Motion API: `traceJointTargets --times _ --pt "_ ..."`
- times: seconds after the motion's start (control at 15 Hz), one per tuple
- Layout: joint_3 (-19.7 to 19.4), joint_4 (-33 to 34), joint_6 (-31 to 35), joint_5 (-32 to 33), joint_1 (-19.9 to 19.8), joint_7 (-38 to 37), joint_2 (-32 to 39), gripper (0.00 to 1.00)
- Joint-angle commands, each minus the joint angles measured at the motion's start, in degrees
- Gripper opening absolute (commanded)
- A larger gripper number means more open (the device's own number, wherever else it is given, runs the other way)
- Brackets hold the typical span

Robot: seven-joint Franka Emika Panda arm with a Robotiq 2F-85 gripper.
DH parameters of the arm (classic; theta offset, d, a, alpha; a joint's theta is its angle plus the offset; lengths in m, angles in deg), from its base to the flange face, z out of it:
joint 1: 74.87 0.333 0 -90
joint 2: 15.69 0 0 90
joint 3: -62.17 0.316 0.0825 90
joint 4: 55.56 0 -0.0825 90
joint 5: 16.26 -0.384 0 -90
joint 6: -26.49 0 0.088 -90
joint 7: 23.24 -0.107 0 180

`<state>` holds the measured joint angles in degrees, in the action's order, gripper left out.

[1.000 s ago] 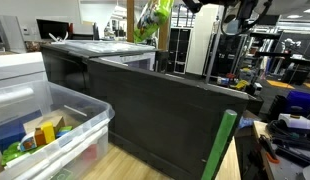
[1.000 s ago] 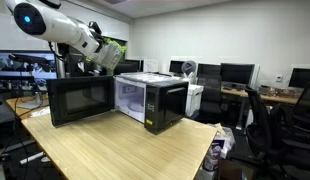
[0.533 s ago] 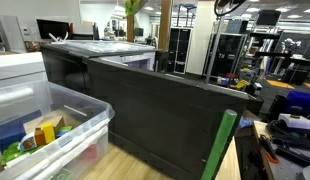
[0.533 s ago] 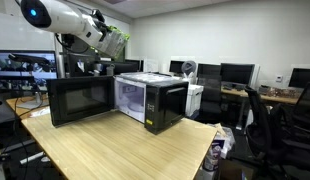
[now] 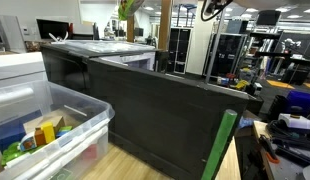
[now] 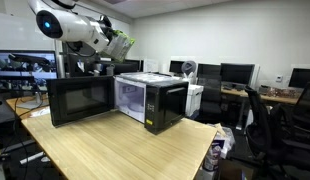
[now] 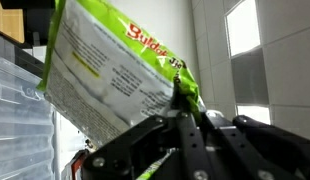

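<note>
Hand (image 6: pixel 116 41) is clamped tight on a green snack bag (image 6: pixel 124 46), jaws pretty much all the way together with just the bag's edge pinched between them. The wrist view shows it best: the hand (image 7: pixel 181 104) comes in from the bottom and the black fingers (image 7: pixel 198 143) bite the lower right corner of the snack bag (image 7: pixel 105 70). The rest of the bag sticks up and to the left, tilted, with the printed back panel facing the camera.

The bag is up in the air and not resting on anything. In an exterior view it hangs well above the top of the black microwave (image 6: pixel 165 105), over its left end and clear of it. The microwave sits toward the far edge of the wooden worktop (image 6: pixel 115 150), and its inside looks white, so it seems to be standing open. The white arm (image 6: pixel 70 25) reaches in from the upper left.

From the low angle you only catch a bit of the green bag (image 5: pixel 128 6) at the very top edge, mostly cut off. A clear plastic tub (image 5: pixel 65 125) with colourful stuff in it sits at the near left corner of that shot.
</note>
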<state>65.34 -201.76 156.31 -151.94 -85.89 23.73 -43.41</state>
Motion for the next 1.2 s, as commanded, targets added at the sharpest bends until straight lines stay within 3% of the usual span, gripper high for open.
traceJointTargets --times 0.0,1.13 --pt "0.36 2.68 -2.22 -3.65 -0.23 3.45 4.38 0.08" --pt "-2.91 15.63 -3.06 -7.82 2.80 9.57 21.46 0.08"
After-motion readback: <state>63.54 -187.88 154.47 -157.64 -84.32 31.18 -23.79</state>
